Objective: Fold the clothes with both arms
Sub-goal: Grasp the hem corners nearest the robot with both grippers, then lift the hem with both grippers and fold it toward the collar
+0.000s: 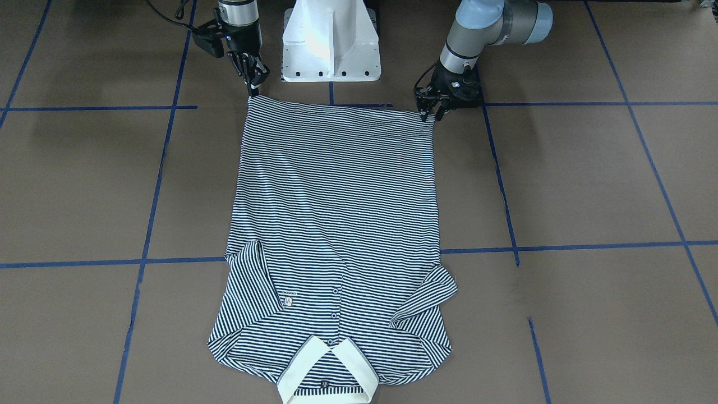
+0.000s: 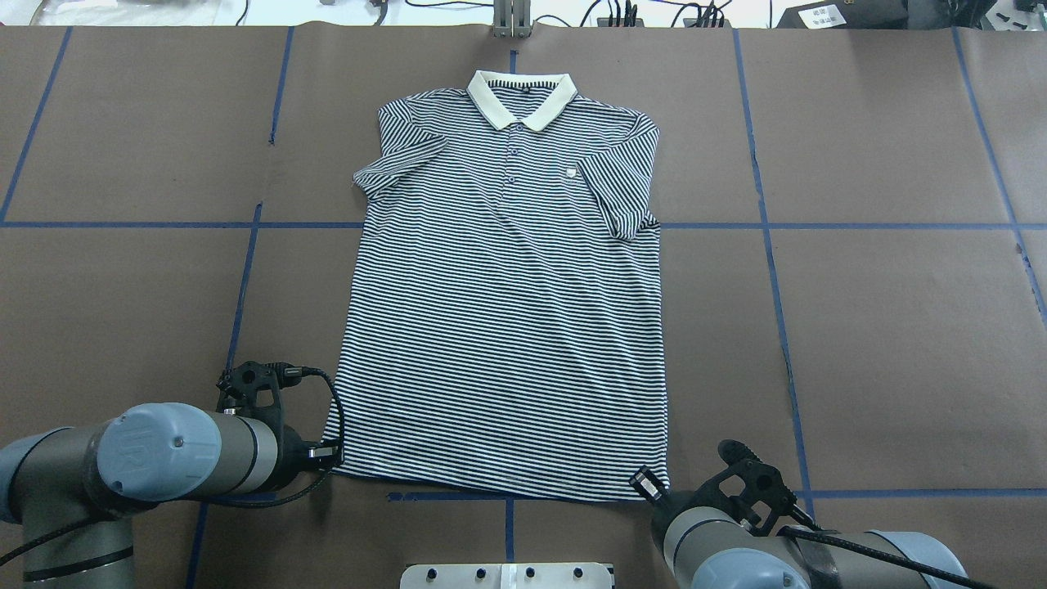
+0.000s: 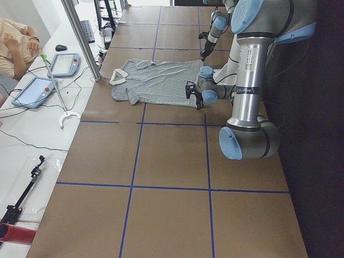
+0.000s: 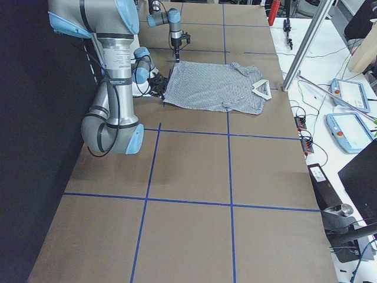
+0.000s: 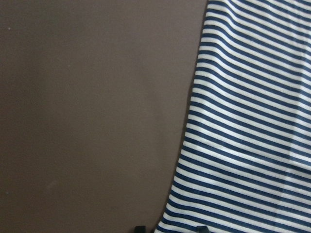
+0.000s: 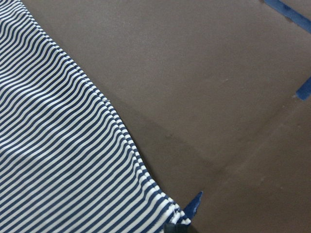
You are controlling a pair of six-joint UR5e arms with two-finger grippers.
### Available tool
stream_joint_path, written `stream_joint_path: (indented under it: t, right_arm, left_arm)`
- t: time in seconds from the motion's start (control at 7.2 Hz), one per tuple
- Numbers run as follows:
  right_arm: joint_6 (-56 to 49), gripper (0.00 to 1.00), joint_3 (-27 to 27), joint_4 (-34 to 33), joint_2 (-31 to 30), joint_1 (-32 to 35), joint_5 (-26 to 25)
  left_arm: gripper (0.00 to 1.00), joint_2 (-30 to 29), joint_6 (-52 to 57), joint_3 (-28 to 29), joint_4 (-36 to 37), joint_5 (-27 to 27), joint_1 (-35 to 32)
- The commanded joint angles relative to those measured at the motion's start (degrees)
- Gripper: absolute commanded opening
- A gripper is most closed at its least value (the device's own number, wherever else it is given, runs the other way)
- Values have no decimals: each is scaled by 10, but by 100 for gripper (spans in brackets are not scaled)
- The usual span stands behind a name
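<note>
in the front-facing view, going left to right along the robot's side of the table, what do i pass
right tool → white pedestal base → left tool. The striped polo shirt spans the whole stretch between the tools, so it is left out.

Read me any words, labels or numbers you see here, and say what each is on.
No text is readable.
Small white chest label on the navy-and-white striped polo shirt: too small.
Dark tag inside its cream collar: too small.
White paper label beyond the table's far edge: blurred.
</note>
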Motion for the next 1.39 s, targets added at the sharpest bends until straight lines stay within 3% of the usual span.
stream_joint_path:
  t: [0.0,0.56,0.69,0.97,1.25]
  right_arm:
    - [0,0,1,0,0,0,0]
    - [1,0,2,1,-11,-4,-2]
    - [1,0,17,1,-24,-9,-2]
    - [0,0,92,2,-102,-42,-6]
    - [-13,0,113,3,-102,-21,-7]
  left_arm:
    - [0,0,0,-2,0,-1,0]
    - [0,-9,-48,-23,1,-2,9]
    - [0,-7,-70,-56,7,-2,29]
    - [0,-8,-220,-85,15,0,67]
    - [0,-11,-221,-122,15,-1,76]
